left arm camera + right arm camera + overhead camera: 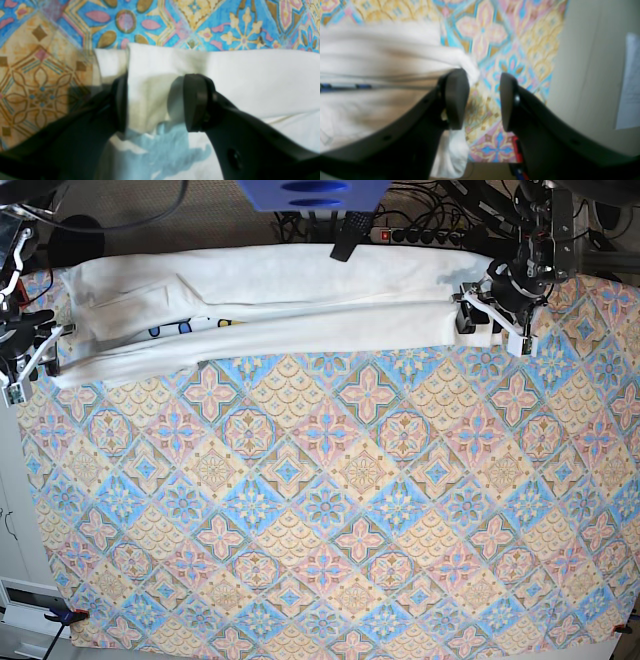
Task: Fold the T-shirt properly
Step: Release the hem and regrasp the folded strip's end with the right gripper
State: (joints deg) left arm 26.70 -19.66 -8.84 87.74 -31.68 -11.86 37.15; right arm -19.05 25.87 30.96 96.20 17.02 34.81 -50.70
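Two robot arms reach down at the far end of the scene. The left gripper (492, 308) sits at about two o'clock in the base view, jaws parted; the right gripper (38, 352) sits at about ten o'clock, jaws likewise parted.

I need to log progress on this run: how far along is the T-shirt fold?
Partly done. The T-shirt already lies folded lengthwise into a long band along the far edge of the tablecloth. In hand: the left gripper stands open over one end, cloth between its jaws; the right gripper is open beside the other end. Left: folding the band across into a compact stack.
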